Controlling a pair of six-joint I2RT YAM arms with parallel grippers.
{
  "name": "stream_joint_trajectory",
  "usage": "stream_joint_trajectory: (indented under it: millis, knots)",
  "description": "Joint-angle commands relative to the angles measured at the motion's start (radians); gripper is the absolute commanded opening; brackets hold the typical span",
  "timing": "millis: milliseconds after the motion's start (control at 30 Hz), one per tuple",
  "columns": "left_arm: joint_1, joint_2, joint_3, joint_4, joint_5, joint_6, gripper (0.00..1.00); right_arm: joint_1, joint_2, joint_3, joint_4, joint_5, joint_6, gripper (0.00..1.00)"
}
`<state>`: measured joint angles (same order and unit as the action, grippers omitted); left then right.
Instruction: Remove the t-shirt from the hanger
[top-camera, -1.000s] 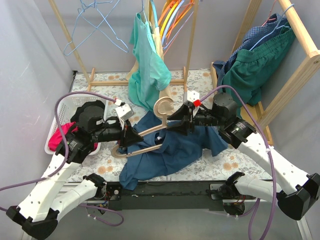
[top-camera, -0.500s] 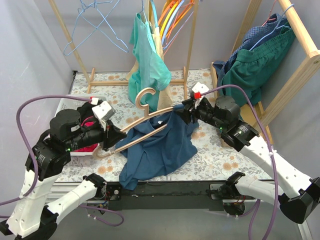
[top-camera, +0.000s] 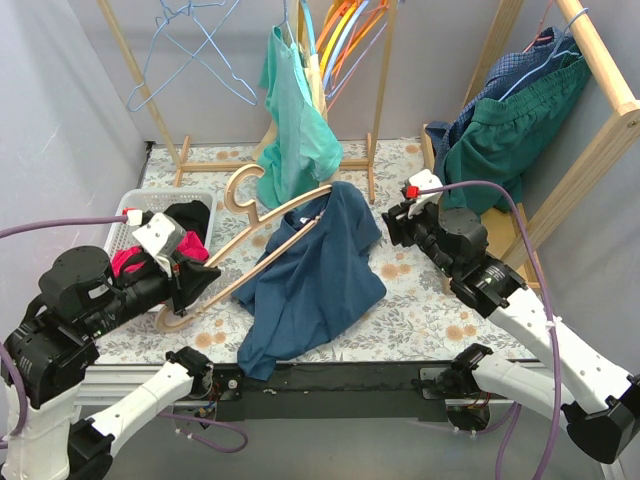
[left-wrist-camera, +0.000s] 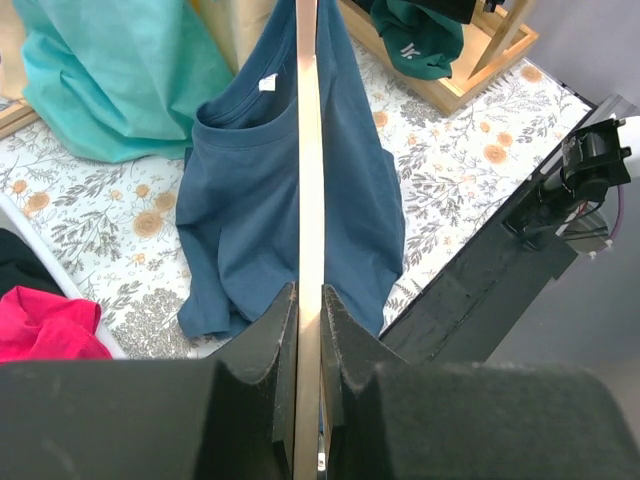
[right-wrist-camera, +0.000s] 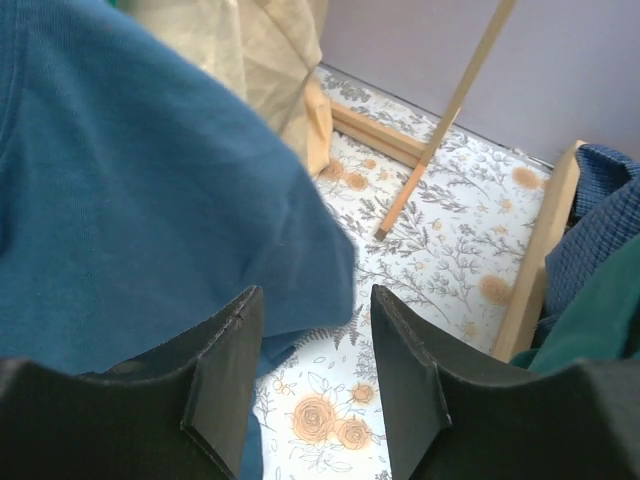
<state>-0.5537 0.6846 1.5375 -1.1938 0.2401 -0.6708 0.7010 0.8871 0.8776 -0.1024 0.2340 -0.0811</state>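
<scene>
Teal garment (top-camera: 300, 140) possibly touching hanger (left-wrist-camera: 308, 150).

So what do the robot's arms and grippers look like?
The left arm and right arm have white shells with chunky black joints. A purple cable loops to each wrist, beside a small white box with a red tab. The left gripper and right gripper each have two matte black, wedge-shaped fingers.

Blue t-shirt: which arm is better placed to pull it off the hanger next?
Probably right: the right gripper, open, sits beside the t-shirt, while the left gripper is shut on the wooden hanger.
</scene>
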Motion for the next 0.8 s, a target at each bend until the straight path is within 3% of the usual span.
stream_joint_trajectory:
  millis: [0,133,200,300,367,467,700,767]
  knots:
    - [0.003,-0.008,0.049,0.017,0.040,0.014,0.00,-0.001,-0.005,0.024,0.046,0.013,0.018,0.54]
    - [0.003,-0.019,0.023,0.014,0.032,0.010,0.00,-0.001,0.035,0.035,0.069,-0.227,0.018,0.56]
    - [0.005,-0.017,-0.013,0.013,0.022,0.005,0.00,-0.003,0.052,0.029,0.093,-0.457,0.009,0.58]
    - [0.003,-0.007,-0.059,0.011,0.016,-0.003,0.00,-0.001,0.071,-0.003,0.211,-0.669,0.027,0.61]
    - [0.005,0.001,-0.074,0.013,0.022,-0.007,0.00,0.000,0.090,-0.005,0.236,-0.729,0.050,0.61]
    - [0.005,0.016,-0.082,0.017,0.042,-0.004,0.00,-0.001,0.139,-0.003,0.259,-0.698,0.073,0.61]
    - [0.003,0.032,-0.091,0.016,0.057,0.004,0.00,-0.001,0.225,-0.014,0.282,-0.203,0.187,0.59]
    - [0.003,0.021,-0.089,0.017,0.042,0.004,0.00,-0.001,0.239,-0.003,0.238,-0.135,0.190,0.59]
